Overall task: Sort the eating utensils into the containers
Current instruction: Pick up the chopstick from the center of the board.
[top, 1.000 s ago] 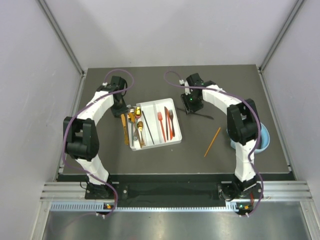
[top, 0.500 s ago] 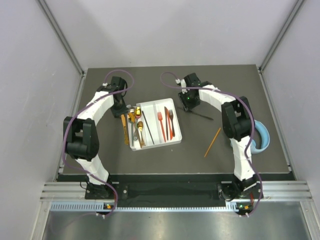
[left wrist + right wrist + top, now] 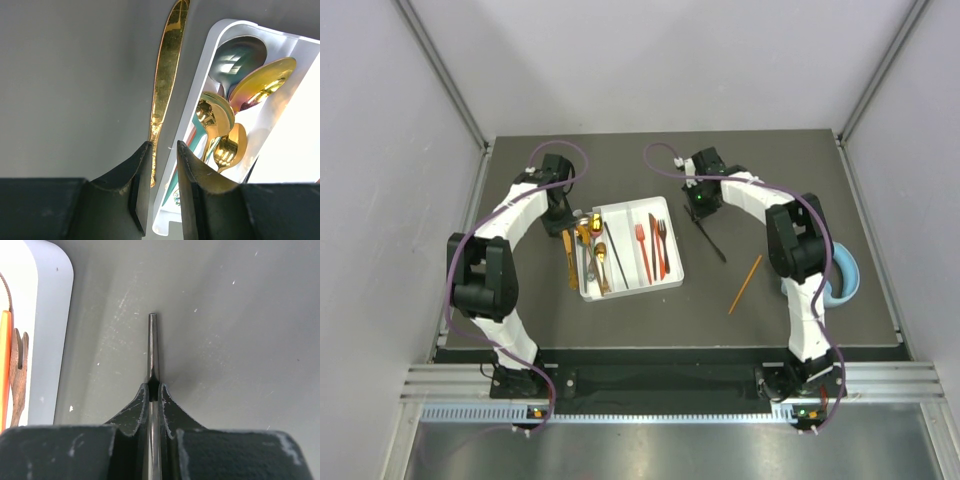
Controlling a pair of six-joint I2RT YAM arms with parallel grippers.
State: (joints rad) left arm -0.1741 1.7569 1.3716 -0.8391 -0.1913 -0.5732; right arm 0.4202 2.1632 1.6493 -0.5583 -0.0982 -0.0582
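- Black stick [image 3: 712, 240]: it's lying on the dark table just off the right side of the white tray [image 3: 632, 289]. It runs at an angle from the tray's far corner toward the near side.
- The right gripper [image 3: 152, 390] is clamped tight on the far end of that stick. In the wrist view the thin tip pokes out past the pinched fingers, and the tray's rounded corner is right beside it.
- In the tray's right-hand slots there are red and orange forks [image 3: 641, 243] lying lengthwise.
- The left-hand slot has a pile of gold and teal-ish spoons [image 3: 260, 82], bowls overlapping.
- A gold knife [image 3: 167, 75] is outside the tray, flat on the table along its left wall.
- The left gripper [image 3: 164, 165] is at the tray's far-left corner with its fingers partway apart and a clear gap between them. The knife's skinny end shows in that gap next to one finger. Can't tell if it's actually touching.
- An orange stick [image 3: 745, 283] lies by itself on the table, well to the right of the tray.
- A light-blue bowl is further right again, at the table edge.
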